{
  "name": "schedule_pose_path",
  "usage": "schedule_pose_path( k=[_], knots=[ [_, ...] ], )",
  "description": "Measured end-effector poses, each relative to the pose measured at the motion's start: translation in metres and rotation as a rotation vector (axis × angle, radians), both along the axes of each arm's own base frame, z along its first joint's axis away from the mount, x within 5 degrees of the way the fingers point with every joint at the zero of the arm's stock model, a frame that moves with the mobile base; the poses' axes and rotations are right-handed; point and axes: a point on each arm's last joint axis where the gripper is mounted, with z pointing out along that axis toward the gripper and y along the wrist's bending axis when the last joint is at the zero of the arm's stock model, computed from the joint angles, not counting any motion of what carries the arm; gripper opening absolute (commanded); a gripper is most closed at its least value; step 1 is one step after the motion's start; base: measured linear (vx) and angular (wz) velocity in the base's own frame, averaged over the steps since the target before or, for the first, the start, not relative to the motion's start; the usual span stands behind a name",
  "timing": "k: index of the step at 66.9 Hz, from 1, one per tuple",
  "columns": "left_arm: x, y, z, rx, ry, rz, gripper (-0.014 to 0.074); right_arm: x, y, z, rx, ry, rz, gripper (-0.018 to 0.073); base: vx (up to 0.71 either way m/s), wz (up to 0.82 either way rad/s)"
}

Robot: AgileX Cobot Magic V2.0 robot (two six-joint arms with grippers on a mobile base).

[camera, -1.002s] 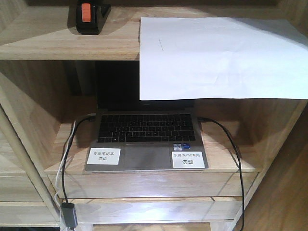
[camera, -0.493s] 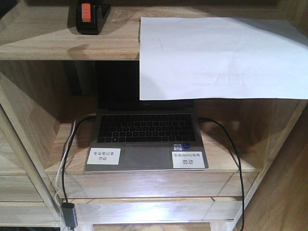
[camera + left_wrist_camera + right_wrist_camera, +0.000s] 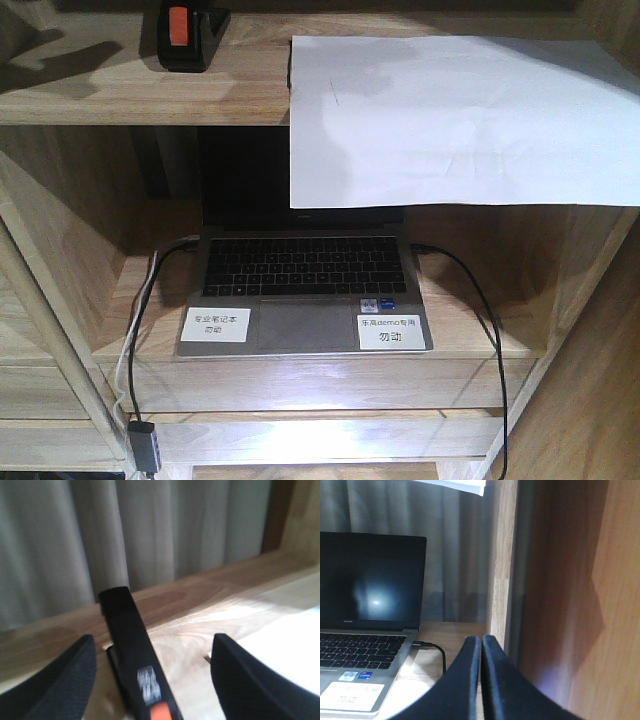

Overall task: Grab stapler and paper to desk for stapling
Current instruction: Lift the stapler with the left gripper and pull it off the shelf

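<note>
The left gripper (image 3: pixel 152 640) has its fingers spread wide with nothing held. The stapler (image 3: pixel 134 650) lies between them on the top shelf, closer to the left finger than the right. Closing from there would probably bring one pad onto it first and swing the smooth black body askew instead of clamping it. The right gripper (image 3: pixel 481 642) is pressed together on nothing, out in front of the laptop compartment and clear of the upright side panel (image 3: pixel 502 555), so a lift would touch neither that panel nor the black cable (image 3: pixel 443 659) well beyond its tips. Above it, the paper (image 3: pixel 450 120) rests on the same top shelf (image 3: pixel 130 90), to the right of the stapler and apart from it. Its front part hangs over the edge and covers part of the laptop (image 3: pixel 305 290) screen, and a tug at that loose flap could crease the sheet or send it sliding down onto the keyboard. The desk appears in no view. The shelf unit is light wood with visible grain, brightly lit at its lower front, and grey curtain folds (image 3: pixel 150 530) hang behind it.
</note>
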Motion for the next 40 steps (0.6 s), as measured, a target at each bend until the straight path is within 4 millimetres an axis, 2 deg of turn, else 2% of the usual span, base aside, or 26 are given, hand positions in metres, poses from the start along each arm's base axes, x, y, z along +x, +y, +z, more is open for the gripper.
schedule_pose_path(
  k=[17,40],
  knots=[
    [0.032,-0.015,-0.005,0.026,0.096,0.000,0.0477,0.000,0.000,0.000,0.000,0.000,0.000,-0.0009,0.00,0.00],
    [0.061,-0.025,-0.033,0.043,0.185,0.038,0.0477,0.000,0.000,0.000,0.000,0.000,0.000,-0.0009,0.00,0.00]
  ],
)
